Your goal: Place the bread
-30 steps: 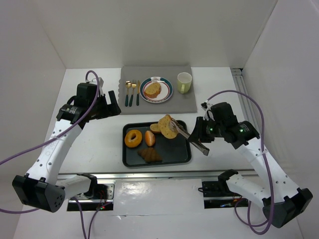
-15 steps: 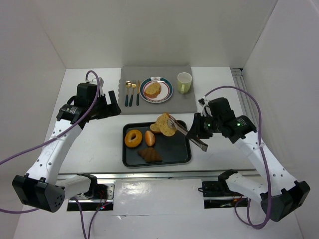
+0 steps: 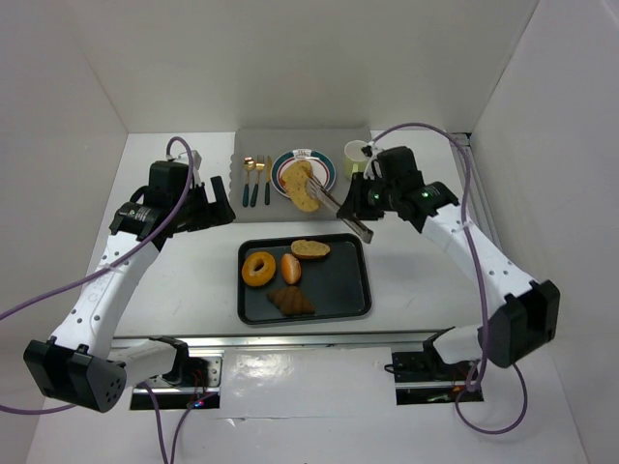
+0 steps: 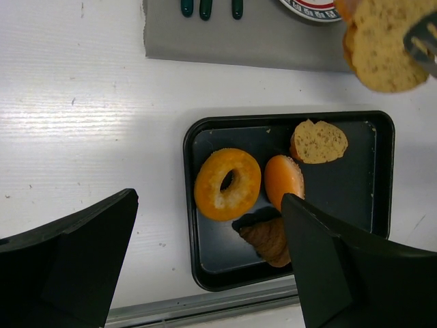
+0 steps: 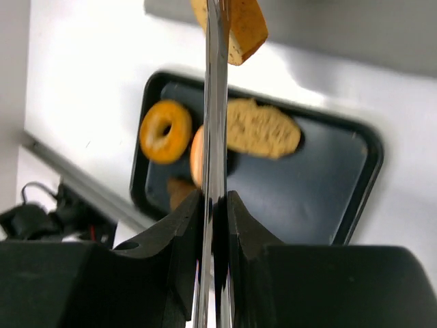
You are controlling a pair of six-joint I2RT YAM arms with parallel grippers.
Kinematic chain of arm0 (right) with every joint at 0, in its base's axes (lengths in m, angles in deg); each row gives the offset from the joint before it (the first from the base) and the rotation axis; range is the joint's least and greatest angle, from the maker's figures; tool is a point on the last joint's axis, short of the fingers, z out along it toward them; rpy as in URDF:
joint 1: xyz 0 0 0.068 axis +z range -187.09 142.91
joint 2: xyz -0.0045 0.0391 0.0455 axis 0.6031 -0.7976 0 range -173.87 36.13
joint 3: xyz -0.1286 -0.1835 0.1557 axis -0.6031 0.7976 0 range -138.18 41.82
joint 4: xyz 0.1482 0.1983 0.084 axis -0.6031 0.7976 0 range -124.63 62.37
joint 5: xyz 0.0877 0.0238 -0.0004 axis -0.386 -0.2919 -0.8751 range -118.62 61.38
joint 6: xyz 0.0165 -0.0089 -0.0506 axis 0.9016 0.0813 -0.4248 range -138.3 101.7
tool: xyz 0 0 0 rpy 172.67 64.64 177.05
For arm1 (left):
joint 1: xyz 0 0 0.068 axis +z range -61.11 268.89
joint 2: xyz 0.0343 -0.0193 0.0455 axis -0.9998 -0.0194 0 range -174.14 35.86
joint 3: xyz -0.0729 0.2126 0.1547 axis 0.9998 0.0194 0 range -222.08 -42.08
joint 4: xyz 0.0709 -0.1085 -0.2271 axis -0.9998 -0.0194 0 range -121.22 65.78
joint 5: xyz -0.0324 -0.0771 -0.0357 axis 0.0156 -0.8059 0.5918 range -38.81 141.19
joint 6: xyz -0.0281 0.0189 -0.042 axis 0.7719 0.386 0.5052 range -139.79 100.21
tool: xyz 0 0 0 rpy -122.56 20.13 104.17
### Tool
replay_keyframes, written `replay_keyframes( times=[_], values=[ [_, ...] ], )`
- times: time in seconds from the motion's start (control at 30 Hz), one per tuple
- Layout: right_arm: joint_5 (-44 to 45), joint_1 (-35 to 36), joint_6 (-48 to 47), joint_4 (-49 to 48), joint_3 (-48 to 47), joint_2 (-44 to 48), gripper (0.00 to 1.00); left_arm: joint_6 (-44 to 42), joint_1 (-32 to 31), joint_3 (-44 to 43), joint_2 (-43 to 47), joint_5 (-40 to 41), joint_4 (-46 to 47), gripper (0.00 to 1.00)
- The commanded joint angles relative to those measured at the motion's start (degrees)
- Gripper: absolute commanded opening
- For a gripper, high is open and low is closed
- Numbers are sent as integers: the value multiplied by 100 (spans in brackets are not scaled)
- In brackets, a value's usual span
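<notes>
Top external — right gripper (image 3: 366, 201) clamps tongs (image 3: 340, 210) pinching bread (image 3: 306, 189) | left gripper (image 3: 221, 200) — wide apart

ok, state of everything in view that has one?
left claw: open, empty
right claw: shut on tongs
tongs: closed on held slice
held slice: in the air, over the plate
plate: second slice on it, partly hidden
tray: holds donut, bun, tray slice, croissant
cup: upright
</notes>
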Motion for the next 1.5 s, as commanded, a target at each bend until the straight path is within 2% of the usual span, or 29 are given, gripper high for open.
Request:
replay_keyframes(
  times=[0.0,0.03,0.2,0.43,0.5,0.53,0.57,0.67,0.83,0.93,1.07,1.17,1.23,1.37,1.47],
  values=[
    [240,-38,-162,-1359,-571,-660,14,64,-21,-42,67,-100,177,100],
    [240,-38,-162,-1431,-687,-663,14,64,-21,-42,67,-100,177,100],
    [459,-144,-224,-1747,-1224,-1891,13,64,-21,-42,14,67,124,100],
    [495,-381,-92,-2002,-1417,-2518,13,11,-21,-42,14,67,72,100],
    [565,-433,-13,-2099,-1365,-2518,22,11,-21,-42,14,67,71,100],
    [565,-434,-13,-2100,-1365,-2518,37,11,-21,-42,14,67,71,100],
    [565,-434,-13,-2100,-1365,-2518,45,11,-21,-42,14,67,71,100],
    [565,-434,40,-2100,-1365,-2518,60,11,-21,-42,14,67,71,100],
    [565,-434,40,-2047,-1312,-2281,63,11,-21,-42,76,67,71,100],
    [863,-434,40,-1881,-1312,-1965,63,11,-21,-42,76,67,71,100],
    [1732,-487,40,-1634,-1189,-1403,63,11,-21,-165,76,128,-51,100],
    [2742,-766,40,-1634,-672,-832,63,-42,-21,-218,23,181,-113,100],
    [3454,-951,136,-1687,-223,-541,66,-42,-21,-218,23,181,-113,100],
    [3571,-1619,137,-1747,138,-733,70,-94,-21,-218,-30,181,-113,100],
    [3633,-1856,189,-2071,270,-1216,70,-94,-21,-323,-100,181,-113,100]
  ],
)
